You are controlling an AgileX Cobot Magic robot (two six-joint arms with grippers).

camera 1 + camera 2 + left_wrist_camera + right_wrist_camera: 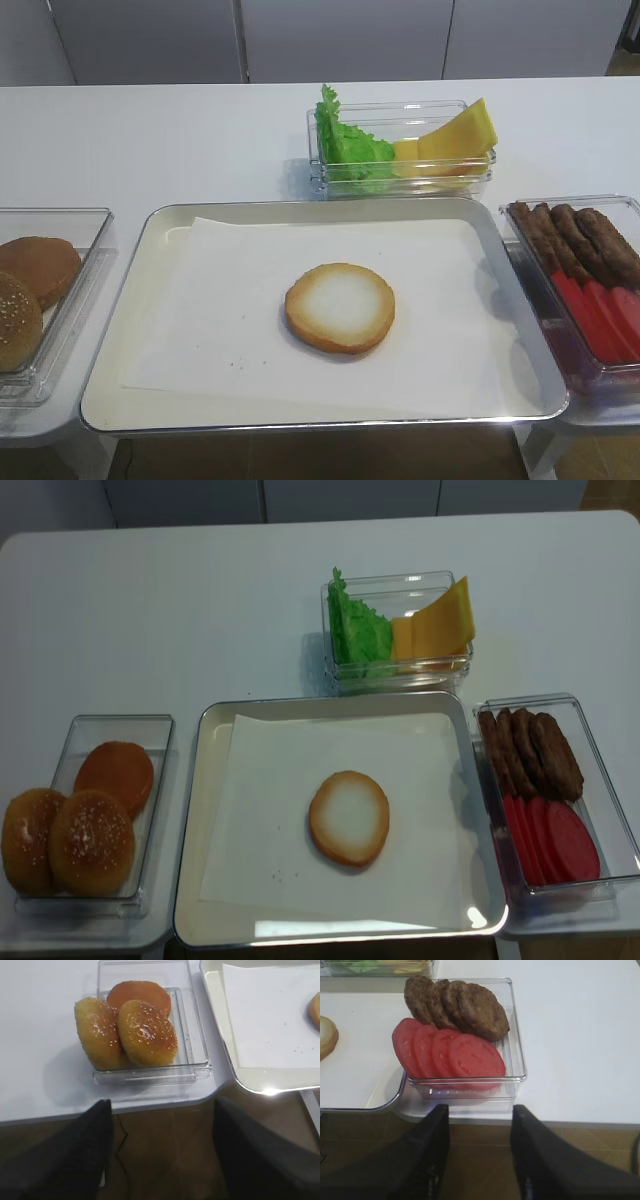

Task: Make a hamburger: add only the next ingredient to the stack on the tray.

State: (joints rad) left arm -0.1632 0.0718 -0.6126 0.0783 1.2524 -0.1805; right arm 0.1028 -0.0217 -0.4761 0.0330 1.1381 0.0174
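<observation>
The white bench [200, 610] carries the metal tray [190, 830] with one bun half [349, 818]; brown floor [480, 1145] lies below. Left tool [160, 1150] and right tool [480, 1152] both stand released, grasping nothing.

A white table [200, 610] carries everything. At its front middle sits the metal tray [190, 880], lined with white paper [270, 810]. A clear bin [160, 730] of buns stands just left of the tray, a bin [595, 725] of patties and tomato slices just right, and a bin [400, 675] of lettuce and cheese behind it.
</observation>
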